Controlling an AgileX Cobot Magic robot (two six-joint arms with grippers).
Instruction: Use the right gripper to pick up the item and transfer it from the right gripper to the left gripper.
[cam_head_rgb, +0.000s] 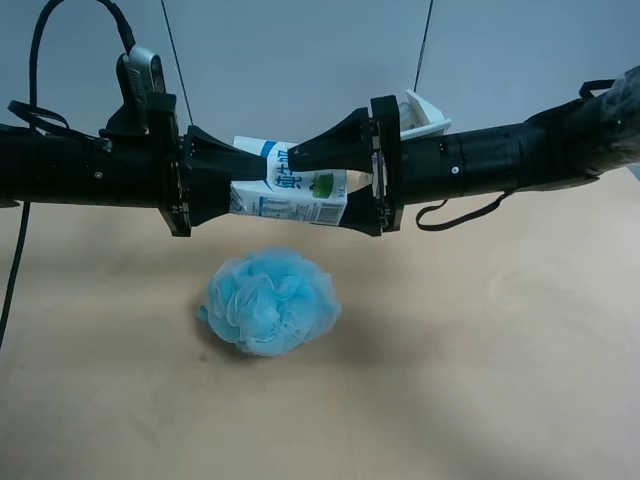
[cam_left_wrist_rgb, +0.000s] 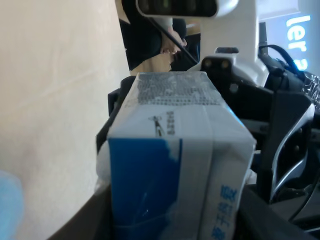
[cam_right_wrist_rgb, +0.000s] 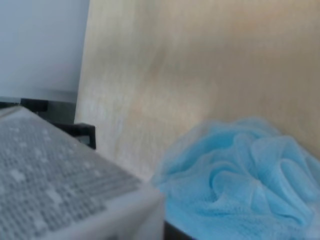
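Note:
The item, a white milk carton (cam_head_rgb: 300, 195) with blue and green print, hangs on its side in the air between two level black arms. The left gripper (cam_head_rgb: 250, 180), on the arm with the silver camera, is shut on the carton's left end. The right gripper (cam_head_rgb: 325, 185), on the arm with the white wrist piece, has its jaws spread around the other end and stands open. In the left wrist view the carton (cam_left_wrist_rgb: 175, 165) fills the middle, with a gap beside it before the right gripper's fingers (cam_left_wrist_rgb: 285, 155). The right wrist view shows a blurred carton (cam_right_wrist_rgb: 60, 185) face.
A fluffy blue bath sponge (cam_head_rgb: 270, 300) lies on the pale wooden table (cam_head_rgb: 480, 350), straight below the carton; the same sponge (cam_right_wrist_rgb: 240, 180) shows in the right wrist view. A black cable (cam_head_rgb: 20, 240) hangs down beside the arm with the silver camera.

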